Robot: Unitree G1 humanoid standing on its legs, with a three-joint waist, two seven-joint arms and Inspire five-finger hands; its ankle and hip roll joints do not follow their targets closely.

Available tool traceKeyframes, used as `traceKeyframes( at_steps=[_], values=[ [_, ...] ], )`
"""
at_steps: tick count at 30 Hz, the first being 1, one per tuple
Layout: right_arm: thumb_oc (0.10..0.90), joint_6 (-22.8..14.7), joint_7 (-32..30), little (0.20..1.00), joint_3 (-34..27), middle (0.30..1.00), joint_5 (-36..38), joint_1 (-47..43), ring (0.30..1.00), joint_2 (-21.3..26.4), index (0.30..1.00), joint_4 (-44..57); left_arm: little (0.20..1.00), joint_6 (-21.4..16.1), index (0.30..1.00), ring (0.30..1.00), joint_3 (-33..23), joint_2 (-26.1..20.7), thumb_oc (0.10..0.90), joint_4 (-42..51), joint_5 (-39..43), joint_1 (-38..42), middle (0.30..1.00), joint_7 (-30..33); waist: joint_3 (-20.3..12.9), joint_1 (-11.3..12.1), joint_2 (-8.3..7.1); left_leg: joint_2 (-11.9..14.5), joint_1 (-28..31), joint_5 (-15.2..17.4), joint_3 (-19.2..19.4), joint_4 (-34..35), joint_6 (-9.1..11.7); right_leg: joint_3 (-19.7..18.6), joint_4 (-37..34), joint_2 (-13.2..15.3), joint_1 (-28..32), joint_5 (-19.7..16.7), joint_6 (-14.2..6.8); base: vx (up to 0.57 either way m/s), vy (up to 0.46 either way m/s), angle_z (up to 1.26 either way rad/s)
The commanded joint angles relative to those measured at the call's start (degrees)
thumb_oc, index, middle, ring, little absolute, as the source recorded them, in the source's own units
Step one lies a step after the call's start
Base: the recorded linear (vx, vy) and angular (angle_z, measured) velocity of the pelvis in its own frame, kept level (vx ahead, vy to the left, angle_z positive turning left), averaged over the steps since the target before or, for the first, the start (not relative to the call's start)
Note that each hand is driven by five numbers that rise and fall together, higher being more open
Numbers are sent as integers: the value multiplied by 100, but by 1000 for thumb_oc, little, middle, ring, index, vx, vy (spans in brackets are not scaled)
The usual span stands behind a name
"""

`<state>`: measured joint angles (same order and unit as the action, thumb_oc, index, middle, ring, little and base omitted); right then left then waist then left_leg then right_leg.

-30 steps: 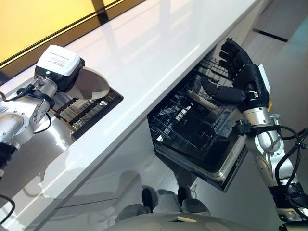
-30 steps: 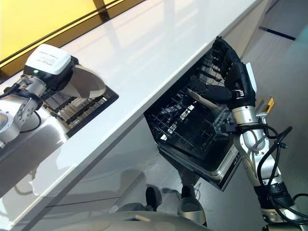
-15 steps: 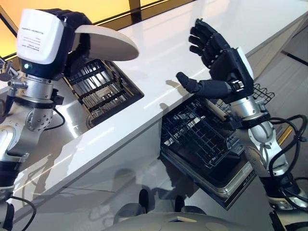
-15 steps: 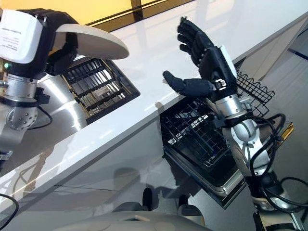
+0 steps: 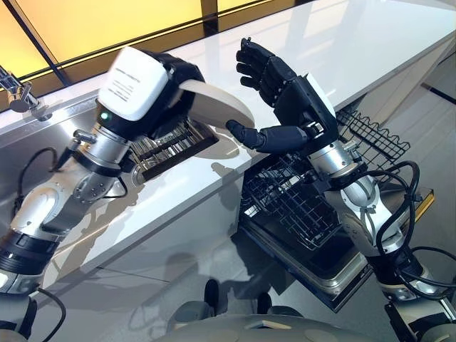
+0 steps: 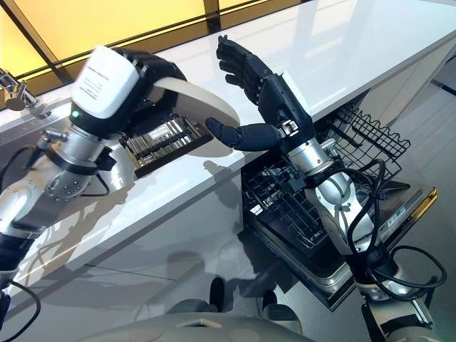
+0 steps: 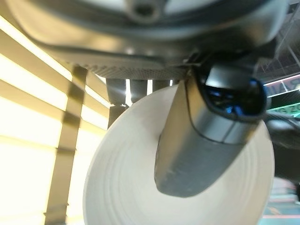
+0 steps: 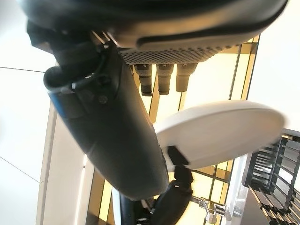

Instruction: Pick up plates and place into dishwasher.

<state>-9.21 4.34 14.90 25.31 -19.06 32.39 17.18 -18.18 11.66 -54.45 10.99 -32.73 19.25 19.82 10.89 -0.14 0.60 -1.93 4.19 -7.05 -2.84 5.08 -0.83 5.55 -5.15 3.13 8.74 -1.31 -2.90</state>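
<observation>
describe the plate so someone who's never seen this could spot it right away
Start at the long white countertop and find the dark drying rack sunk into it. Just above that rack, the left hand grips a round white plate, near the open right hand. It is the one pale disc among dark parts.

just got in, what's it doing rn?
Mid plate handoff, it seems. The left hand grips a white plate and holds it above the counter, beside the drying rack. The right hand is open, its thumb just under the plate's rim, not yet gripping. The dishwasher stands open under the counter with its lower rack pulled out; I see no plates in it.
</observation>
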Motion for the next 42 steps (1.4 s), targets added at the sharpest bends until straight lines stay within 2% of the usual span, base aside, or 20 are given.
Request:
traceKeyframes(
  at_steps=[1,7,8,9,12,15,16,18,19,20,21,23,25,26,27,28,29,40,41,42],
  values=[
    [800,-380,22,900,76,900,89,-872,900,-189,900,410,200,-107,300,300,-186,228,100,136,318,999,300,174,-602,2,-15,-207,408,826,179,-65,-88,106,575,-512,-191,435,124,0,0,0],
    [800,-236,-100,900,173,900,-72,-903,900,-296,900,392,200,-232,300,300,23,399,100,278,453,1130,300,-5,-591,-9,-14,-209,413,823,163,-66,-90,89,551,-523,-175,427,135,1,-2,1],
    [292,-152,-163,392,183,465,-149,-892,465,-296,465,381,200,-254,300,300,37,418,100,325,425,1133,300,3,-594,-10,-11,-210,409,817,161,-64,-89,88,545,-524,-173,425,136,0,0,0],
    [100,-65,-216,200,193,300,-261,-883,300,-296,300,361,200,-291,300,300,48,438,100,363,414,1138,300,14,-599,-13,-10,-211,406,815,159,-60,-89,84,534,-526,-171,423,137,0,0,0],
    [100,193,-311,200,193,300,-464,-824,300,-201,300,290,200,-295,300,300,19,417,100,494,190,1124,300,147,-605,-33,-1,-200,398,806,170,-41,-79,73,522,-530,-175,421,136,0,0,0],
    [240,392,-316,340,186,420,-496,-782,420,-86,420,237,200,-248,300,300,-21,308,100,548,73,1174,300,265,-615,-50,9,-195,380,790,181,-19,-71,85,511,-529,-179,423,133,0,0,0],
    [171,429,-311,271,179,361,-471,-764,361,-56,361,230,200,-227,300,300,-36,278,100,562,28,1182,300,310,-616,-54,10,-193,375,786,182,-16,-68,92,511,-528,-181,423,133,-3,-2,4],
    [202,538,-282,302,136,387,-451,-711,387,18,387,223,200,-153,300,300,-97,176,100,589,-15,1208,300,366,-619,-62,8,-192,367,777,173,-8,-57,105,503,-527,-178,419,133,-4,-5,6],
    [490,539,-318,590,119,634,-523,-681,634,64,634,219,200,-107,300,300,-121,104,100,590,31,1234,300,394,-621,-68,14,-194,359,774,169,-8,-54,113,496,-523,-179,414,131,-8,-3,5],
    [605,537,-334,705,115,733,-555,-678,733,65,733,214,200,-97,300,300,-119,93,100,592,50,1244,300,400,-621,-69,14,-196,357,773,166,-8,-54,116,494,-523,-179,413,131,-10,-1,5],
    [800,533,-353,900,111,900,-624,-674,900,68,900,203,200,-96,300,300,-124,82,100,590,60,1243,300,414,-619,-69,16,-197,355,772,164,-8,-53,117,491,-522,-179,412,131,0,0,0],
    [800,505,-460,900,103,900,-865,-681,900,95,900,157,200,-80,300,300,-145,56,100,613,92,1228,300,471,-612,-68,24,-201,354,772,150,-8,-56,112,481,-517,-178,402,129,-9,1,2],
    [800,524,-460,900,101,900,-807,-696,900,98,900,150,200,-91,300,300,-178,64,100,635,115,1211,300,480,-614,-66,29,-201,353,774,144,-8,-58,107,471,-517,-175,397,131,0,0,0],
    [644,542,-484,744,95,766,-811,-706,766,102,766,149,200,-116,300,300,-207,78,100,651,170,1183,300,471,-611,-63,33,-202,349,771,139,-8,-55,99,465,-520,-175,393,133,0,0,0],
    [575,530,-500,675,93,707,-814,-723,707,99,707,134,200,-137,300,300,-226,105,100,650,126,1161,300,479,-609,-61,37,-204,347,770,133,-8,-55,93,459,-522,-173,391,137,0,0,0],
    [207,506,-522,307,98,392,-807,-727,392,95,392,132,200,-148,300,300,-234,108,100,654,144,1148,300,476,-608,-59,43,-206,346,770,129,-8,-56,94,454,-522,-170,387,135,0,0,0],
    [100,499,-543,200,98,300,-812,-728,300,90,300,133,200,-157,300,300,-239,110,100,660,181,1140,300,460,-609,-59,45,-206,346,770,127,-8,-55,95,451,-521,-168,386,134,0,0,0],
    [100,491,-756,200,1,300,-1188,-597,300,119,300,72,200,-161,300,300,-462,162,100,740,282,989,300,593,-639,-42,57,-212,353,775,95,-8,-66,82,451,-506,-158,397,125,0,0,0],
    [100,473,-811,200,-23,300,-1206,-574,300,136,300,70,417,-143,486,486,-495,172,317,759,341,964,486,583,-637,-38,57,-213,354,776,89,-8,-68,83,458,-503,-157,404,126,0,0,0],
    [100,475,-833,200,-44,300,-1206,-570,300,140,300,66,417,-128,486,486,-525,184,317,771,408,943,486,558,-635,-34,59,-212,357,777,84,-8,-71,89,469,-498,-159,409,126,0,0,0]
  ],
)
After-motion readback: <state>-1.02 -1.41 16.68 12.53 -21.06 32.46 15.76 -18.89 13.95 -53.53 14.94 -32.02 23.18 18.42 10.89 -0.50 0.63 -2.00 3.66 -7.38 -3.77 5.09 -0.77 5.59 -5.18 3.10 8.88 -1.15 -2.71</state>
